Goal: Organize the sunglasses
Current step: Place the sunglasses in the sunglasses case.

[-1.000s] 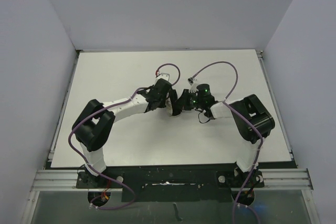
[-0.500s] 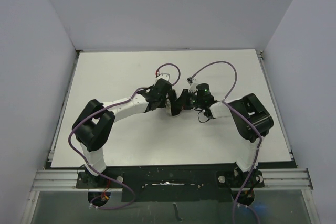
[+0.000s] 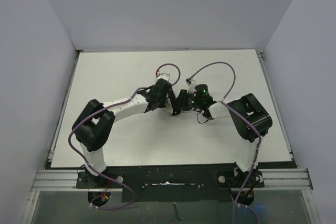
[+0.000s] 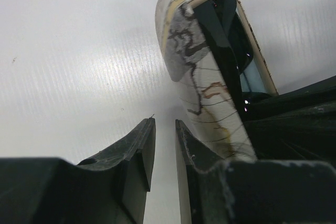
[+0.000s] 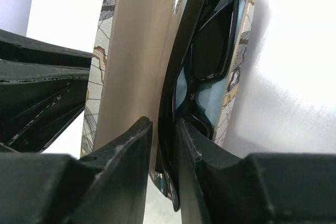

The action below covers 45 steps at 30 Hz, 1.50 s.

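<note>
White tabletop (image 3: 121, 77) lies between plain grey walls (image 3: 157, 9). Both arms reach in from the near edge and meet around the table's middle, wrists almost nose to nose.

Between them stands the oblong marbled case (image 4: 184, 45), hinged open. One half shows its smooth tan lining and the other faces it like a shallow trough. The black sunglasses (image 5: 210, 51) sit folded inside that trough half, dark lenses turned toward the tan lining. A pale blue cloth (image 4: 253, 80) is tucked between them and the shell.

The left gripper (image 4: 165, 124) is released. Its two fingers (image 4: 142, 156) stand a narrow slot apart, with only bare table showing through and nothing pinched. The marbled outside of the tan-lined half runs along the outer side of one finger, touching it or very nearly so.

The right gripper (image 5: 164, 124) comes in from the opposite side, its fingers flanking the near end of the sunglasses' frame. A thin sliver of tan lining shows between the frame and one finger, so the hold looks loosened rather than clenched. From this close angle I cannot tell whether the other finger presses the frame.

From above, the wrists hide only part of the case.
</note>
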{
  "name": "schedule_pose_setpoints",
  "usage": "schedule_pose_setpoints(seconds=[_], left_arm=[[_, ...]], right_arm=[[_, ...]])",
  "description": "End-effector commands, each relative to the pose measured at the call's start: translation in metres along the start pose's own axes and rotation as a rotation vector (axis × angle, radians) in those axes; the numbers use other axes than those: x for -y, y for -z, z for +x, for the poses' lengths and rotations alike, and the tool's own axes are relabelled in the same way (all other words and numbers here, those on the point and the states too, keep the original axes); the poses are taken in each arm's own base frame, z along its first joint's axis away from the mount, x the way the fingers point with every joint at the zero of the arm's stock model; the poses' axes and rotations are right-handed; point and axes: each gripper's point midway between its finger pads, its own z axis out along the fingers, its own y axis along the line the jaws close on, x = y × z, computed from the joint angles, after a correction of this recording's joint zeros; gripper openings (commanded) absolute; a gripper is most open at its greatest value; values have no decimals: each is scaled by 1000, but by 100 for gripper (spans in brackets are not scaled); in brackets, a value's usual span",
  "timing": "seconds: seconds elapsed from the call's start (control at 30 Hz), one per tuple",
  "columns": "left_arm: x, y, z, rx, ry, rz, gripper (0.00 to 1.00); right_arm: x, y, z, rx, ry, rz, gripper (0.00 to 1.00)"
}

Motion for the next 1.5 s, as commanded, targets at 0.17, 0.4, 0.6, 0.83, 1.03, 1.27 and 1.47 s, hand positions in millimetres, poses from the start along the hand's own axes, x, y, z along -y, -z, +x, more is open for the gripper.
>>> schedule_pose_setpoints(seconds=[0.17, 0.4, 0.6, 0.83, 1.03, 1.27, 1.47], left_arm=[[7, 4, -22, 51, 24, 22, 22], [8, 3, -21, 49, 23, 25, 22], [8, 3, -20, 48, 24, 27, 22], [8, 4, -21, 52, 25, 28, 22], [9, 8, -26, 62, 25, 32, 22], [10, 10, -30, 69, 18, 24, 22], [10, 14, -37, 78, 8, 21, 22]], right_arm=[[-10, 9, -14, 41, 58, 16, 31], [-11, 14, -20, 54, 81, 37, 31], [-6, 20, -24, 67, 102, 84, 31], [-2, 31, -33, 97, 118, 127, 31], [9, 50, -43, 147, 122, 186, 28], [29, 60, -49, 170, 110, 233, 10], [39, 46, -50, 155, 108, 239, 0]])
